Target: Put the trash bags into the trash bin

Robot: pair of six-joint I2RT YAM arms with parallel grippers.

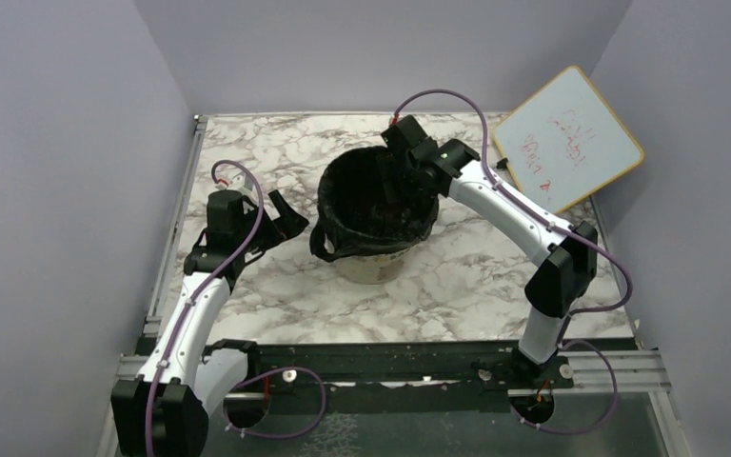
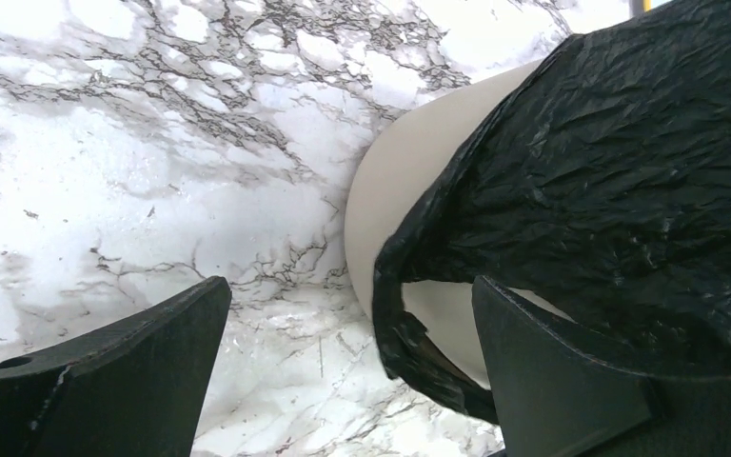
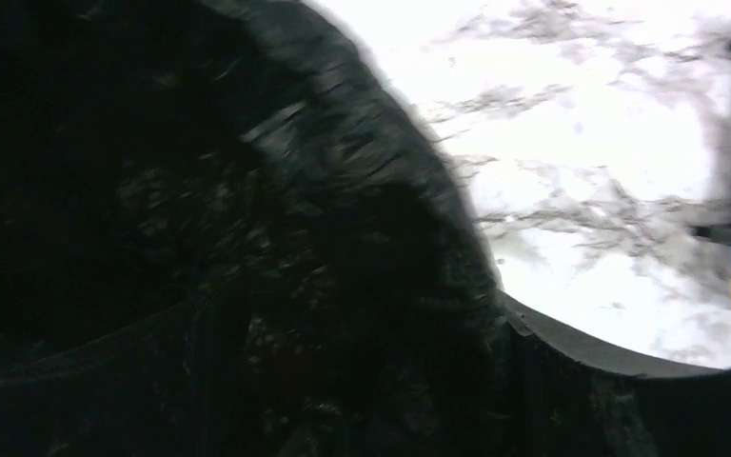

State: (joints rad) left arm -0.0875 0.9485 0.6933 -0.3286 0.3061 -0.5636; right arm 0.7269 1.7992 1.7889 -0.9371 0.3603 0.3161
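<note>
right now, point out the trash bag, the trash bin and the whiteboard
trash bag [image 1: 381,243], top view, fold draped over the bin's front rim
trash bin [image 2: 409,181], left wrist view, bare beige side wall
whiteboard [image 1: 571,133], top view, middle of its white face

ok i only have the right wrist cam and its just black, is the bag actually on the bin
observer: yes. From the top view, the trash bag lines the trash bin, with its edge folded out over the rim.
operator: where is my right hand then
observer: the right hand is at the far right of the bin's mouth, reaching in. I cannot tell whether it is open.
operator: and the left one
observer: the left hand is open and holds nothing, just left of the bin. The bag's loop handle hangs down that side.
</note>
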